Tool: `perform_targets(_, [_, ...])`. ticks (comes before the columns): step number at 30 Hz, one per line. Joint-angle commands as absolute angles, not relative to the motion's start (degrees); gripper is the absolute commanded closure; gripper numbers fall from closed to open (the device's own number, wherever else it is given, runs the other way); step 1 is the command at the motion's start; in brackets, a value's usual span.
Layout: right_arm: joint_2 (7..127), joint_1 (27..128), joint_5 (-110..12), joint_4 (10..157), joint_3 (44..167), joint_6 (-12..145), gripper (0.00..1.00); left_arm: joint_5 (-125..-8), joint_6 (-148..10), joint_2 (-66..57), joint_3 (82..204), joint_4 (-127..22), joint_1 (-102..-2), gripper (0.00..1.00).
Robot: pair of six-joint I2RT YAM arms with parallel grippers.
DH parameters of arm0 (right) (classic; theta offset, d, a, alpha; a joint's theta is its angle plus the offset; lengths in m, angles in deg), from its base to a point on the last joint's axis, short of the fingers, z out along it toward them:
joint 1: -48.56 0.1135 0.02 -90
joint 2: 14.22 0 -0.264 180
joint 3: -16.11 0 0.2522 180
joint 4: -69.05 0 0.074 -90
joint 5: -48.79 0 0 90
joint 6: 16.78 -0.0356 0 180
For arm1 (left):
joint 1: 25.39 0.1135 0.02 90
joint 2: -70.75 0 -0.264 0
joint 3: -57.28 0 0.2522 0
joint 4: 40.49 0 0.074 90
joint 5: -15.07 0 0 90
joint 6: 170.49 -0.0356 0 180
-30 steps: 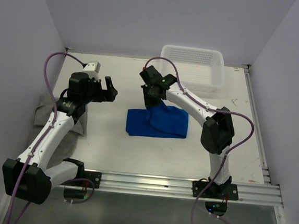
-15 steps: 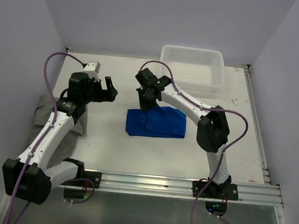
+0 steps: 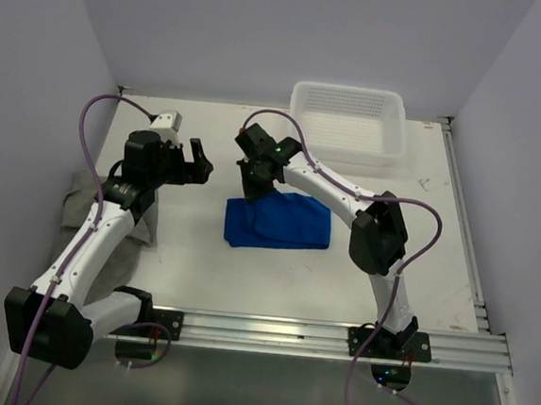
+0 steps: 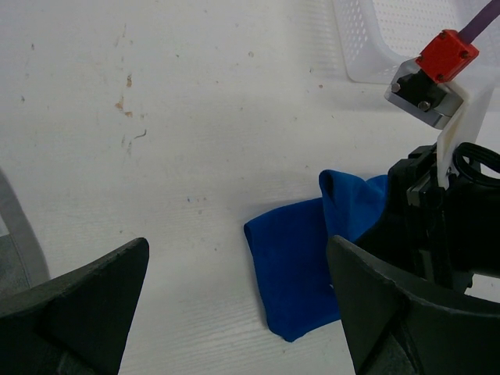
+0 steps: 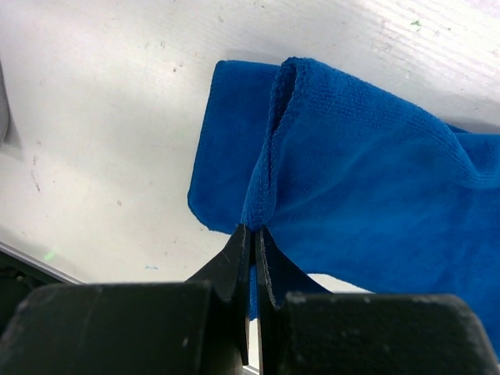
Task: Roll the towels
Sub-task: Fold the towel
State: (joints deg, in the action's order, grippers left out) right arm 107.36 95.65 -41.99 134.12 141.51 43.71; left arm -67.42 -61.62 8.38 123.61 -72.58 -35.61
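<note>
Blue towel (image 3: 283,224) pinched by my right gripper (image 5: 251,234).
Raised fold clamped between its jaws; my left gripper (image 3: 198,161) stands wide, empty.

The blue towel (image 3: 287,225) is solid royal, the grey towel (image 3: 79,203) plain, the basket (image 3: 351,89) perforated white, the table (image 3: 190,257) white.

White-shelled arms (image 3: 82,248), black joints (image 3: 381,236), purple cables (image 3: 120,97), red cable connector (image 4: 446,55)

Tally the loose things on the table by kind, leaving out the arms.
Towels: 2 (blue towel, grey towel)
Baskets: 1 (white basket)
Total: 3
</note>
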Motion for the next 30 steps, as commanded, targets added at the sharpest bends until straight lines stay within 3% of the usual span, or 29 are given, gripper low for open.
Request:
perform_targets(1, [109.2, 96.4, -44.5, 133.6, 142.9, 43.0, 1.00, -66.3, -62.1, 8.9, 123.2, -70.8, -35.9, 0.00])
perform_targets(9, [110.4, 96.7, -48.8, 129.0, 140.6, 41.8, 0.99, -66.6, -62.1, 9.0, 123.2, -70.8, -36.0, 0.00])
perform_targets(11, [110.4, 96.6, -50.0, 127.7, 140.3, 41.1, 0.85, -66.8, -62.2, 9.1, 123.2, -70.9, -35.9, 0.00])
perform_targets(14, [109.3, 96.6, -48.4, 126.4, 140.2, 40.5, 0.78, -67.4, -62.3, 9.4, 123.2, -70.9, -35.9, 0.00])
perform_targets(15, [108.3, 96.6, -47.4, 125.7, 139.8, 40.4, 0.67, -67.5, -62.3, 9.4, 123.2, -71.0, -35.9, 0.01])
perform_targets(18, [106.7, 96.2, -45.9, 124.9, 140.1, 40.6, 0.58, -68.1, -62.5, 9.6, 123.2, -71.1, -35.9, 0.00])
perform_targets(24, [98.6, 93.6, -41.3, 124.2, 134.7, 41.0, 0.62, -68.2, -62.6, 9.6, 123.2, -71.2, -35.9, 0.00])
perform_targets(30, [82.9, 88.3, -38.8, 119.0, 112.9, 40.2, 0.71, -60.6, -60.7, 8.3, 121.6, -68.2, -36.2, 0.03])
